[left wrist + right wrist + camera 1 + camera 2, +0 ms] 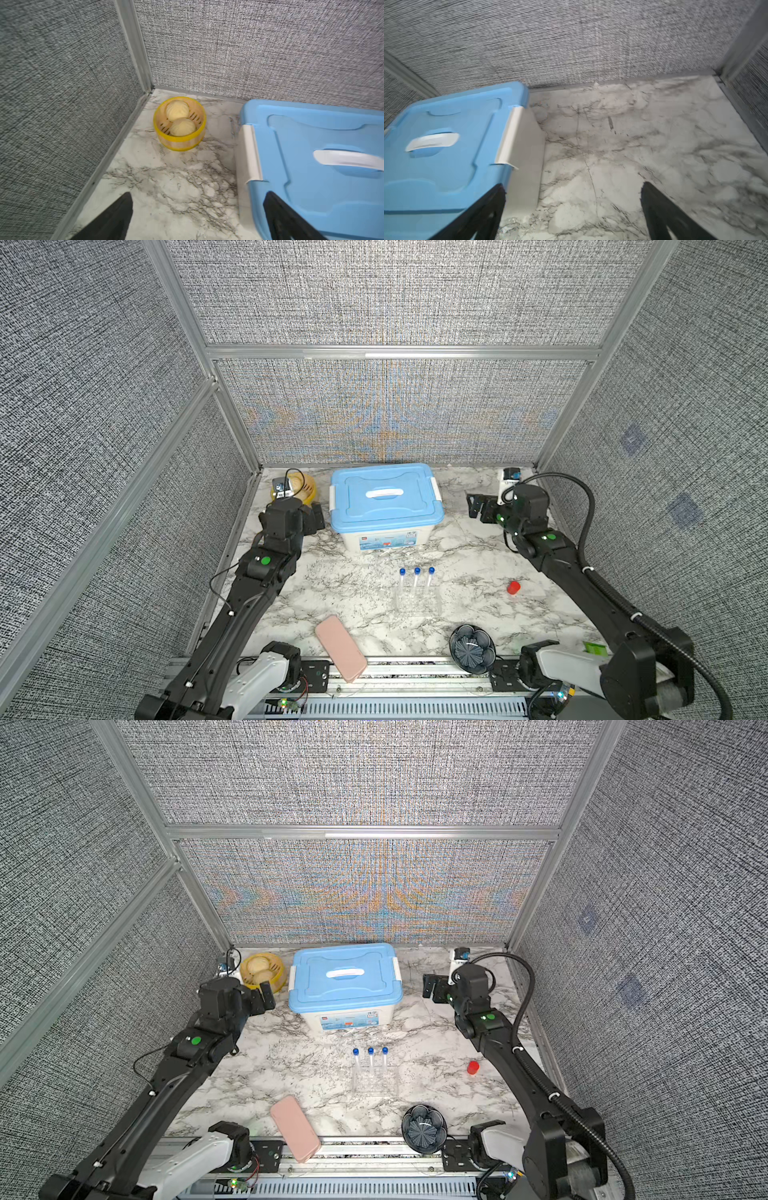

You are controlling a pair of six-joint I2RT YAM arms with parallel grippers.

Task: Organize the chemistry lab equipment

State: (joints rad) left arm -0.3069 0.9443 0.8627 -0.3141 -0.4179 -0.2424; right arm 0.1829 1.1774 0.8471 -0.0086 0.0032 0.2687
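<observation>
Between the fingers of the left pincer (pixel 197 195) nothing is sitting: its jaws are standing wide apart and empty, and the right pincer (pixel 573 186) is gaping the same way, also bare. Just beside each one, on its inner side, the box (pixel 386 497) is standing shut under a blue lid, a white latch (pixel 252 153) facing the left pincer and its twin facing the right. Back toward the arm bases from both pincers, and between them, the three tubes (pixel 415 580) are standing upright in the rack (pixel 417 605), blue caps up, long axes vertical. I am judging the right pincer the nearer of the two, though neither is close. Nothing else of the lab kit is showing. On the box's front a label (pixel 386 542) is carrying print and a red mark, too small for me to read.
</observation>
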